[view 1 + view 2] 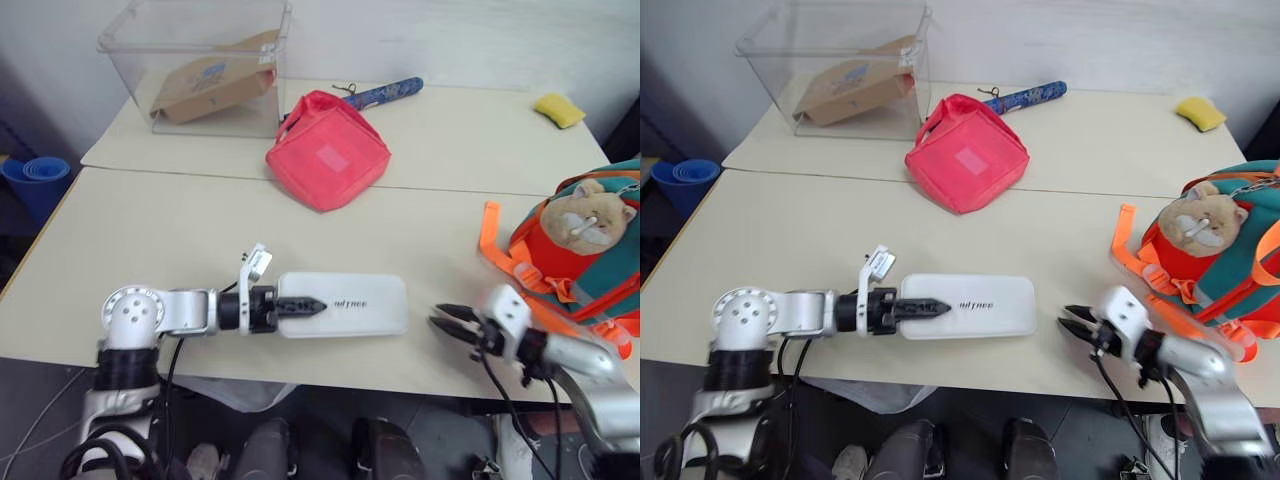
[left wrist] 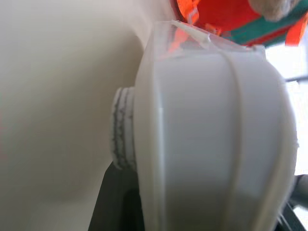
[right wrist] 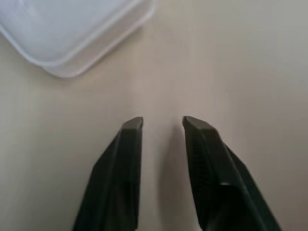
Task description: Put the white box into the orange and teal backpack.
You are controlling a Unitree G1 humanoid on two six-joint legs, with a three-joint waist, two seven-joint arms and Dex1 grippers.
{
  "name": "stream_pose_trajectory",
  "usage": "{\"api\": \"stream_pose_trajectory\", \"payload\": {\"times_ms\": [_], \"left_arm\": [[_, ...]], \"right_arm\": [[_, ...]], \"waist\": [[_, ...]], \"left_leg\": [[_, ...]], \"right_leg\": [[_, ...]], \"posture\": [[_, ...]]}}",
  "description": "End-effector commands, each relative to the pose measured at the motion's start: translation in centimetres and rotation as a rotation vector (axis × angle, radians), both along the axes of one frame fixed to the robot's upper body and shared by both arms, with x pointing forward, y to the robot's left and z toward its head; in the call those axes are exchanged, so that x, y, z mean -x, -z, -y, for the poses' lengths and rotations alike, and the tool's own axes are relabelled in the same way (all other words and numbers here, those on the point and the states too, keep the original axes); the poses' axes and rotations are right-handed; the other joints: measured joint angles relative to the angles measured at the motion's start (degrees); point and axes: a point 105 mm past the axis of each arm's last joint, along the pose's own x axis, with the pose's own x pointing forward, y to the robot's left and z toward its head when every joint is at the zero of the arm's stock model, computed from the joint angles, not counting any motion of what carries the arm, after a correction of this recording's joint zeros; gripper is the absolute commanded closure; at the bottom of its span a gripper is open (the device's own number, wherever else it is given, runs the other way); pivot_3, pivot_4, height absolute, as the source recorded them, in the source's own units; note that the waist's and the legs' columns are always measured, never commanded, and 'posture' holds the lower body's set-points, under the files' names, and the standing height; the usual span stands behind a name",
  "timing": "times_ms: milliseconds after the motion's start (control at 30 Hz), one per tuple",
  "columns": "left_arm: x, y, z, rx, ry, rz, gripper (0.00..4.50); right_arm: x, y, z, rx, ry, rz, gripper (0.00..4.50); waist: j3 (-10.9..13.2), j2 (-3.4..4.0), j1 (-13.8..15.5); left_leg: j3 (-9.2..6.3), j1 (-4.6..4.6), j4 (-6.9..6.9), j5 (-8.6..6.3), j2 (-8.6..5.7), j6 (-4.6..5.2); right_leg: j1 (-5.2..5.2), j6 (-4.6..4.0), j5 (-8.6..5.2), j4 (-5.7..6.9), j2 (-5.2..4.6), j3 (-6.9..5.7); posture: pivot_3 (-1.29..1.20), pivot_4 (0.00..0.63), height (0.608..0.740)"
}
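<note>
Left eye view: white box (image 1: 345, 304) against left hand (image 1: 300, 307).

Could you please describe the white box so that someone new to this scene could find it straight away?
Start at the near edge of the beige table. The white box lies flat there, between the left gripper at one end and the right gripper. Unlike the red pouch behind it, it is hard, long, rounded and lettered.

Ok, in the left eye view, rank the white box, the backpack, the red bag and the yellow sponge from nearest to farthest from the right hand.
From the right hand:
1. White box, just to its left on the near table edge.
2. Backpack, to its right and slightly farther back.
3. Red bag, mid-table, to the left.
4. Yellow sponge, far right corner.
</note>
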Motion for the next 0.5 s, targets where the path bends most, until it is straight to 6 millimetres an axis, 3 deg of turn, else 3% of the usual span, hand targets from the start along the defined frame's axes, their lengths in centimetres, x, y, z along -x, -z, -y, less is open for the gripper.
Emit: {"api": "stream_pose_trajectory", "payload": {"times_ms": [33,133,233,367,500], "left_arm": [[1.5,-2.4,1.0,0.157,0.105,0.333,3.29],[2.0,-2.8,0.8,0.223,0.125,0.489,3.29],[1.5,-2.8,0.3,0.230,0.135,0.513,3.29],[1.4,-2.4,-0.3,0.187,0.190,0.537,3.29],[1.2,-2.3,-0.9,0.162,0.237,0.541,3.29]], "right_arm": [[2.3,-2.3,2.1,-0.124,0.113,0.061,1.91],[4.6,-1.6,6.1,-0.081,0.310,0.065,0.89],[6.8,-2.0,11.0,-0.058,0.530,0.101,0.03],[8.0,-2.8,14.0,-0.048,0.624,0.128,0.03],[6.6,-3.9,14.2,-0.071,0.571,0.157,0.03]], "waist": [[-0.03,0.08,0.00],[-0.03,0.08,0.29],[-0.04,0.09,0.42],[-0.06,0.13,-0.03],[-0.05,0.17,-0.51]], "left_leg": [[0.07,0.00,-0.01,-0.01,0.00,-0.03],[0.12,0.00,-0.01,-0.13,0.05,-0.25],[0.08,-0.02,-0.02,-0.22,0.07,-0.30],[0.12,0.00,-0.04,-0.13,0.12,-0.01],[0.11,0.01,-0.04,-0.12,0.19,0.01]], "right_leg": [[-0.02,-0.01,-0.01,-0.14,0.01,0.05],[-0.06,-0.02,-0.02,-0.17,-0.16,0.15],[-0.10,-0.04,-0.02,-0.18,-0.28,0.18],[-0.11,-0.04,-0.02,-0.17,-0.28,0.24],[-0.12,-0.08,-0.04,-0.13,-0.24,0.20]], "posture": [[0.00,0.150,0.740],[0.00,0.150,0.740],[0.00,0.150,0.740],[0.00,0.150,0.740],[0.00,0.150,0.740]]}}
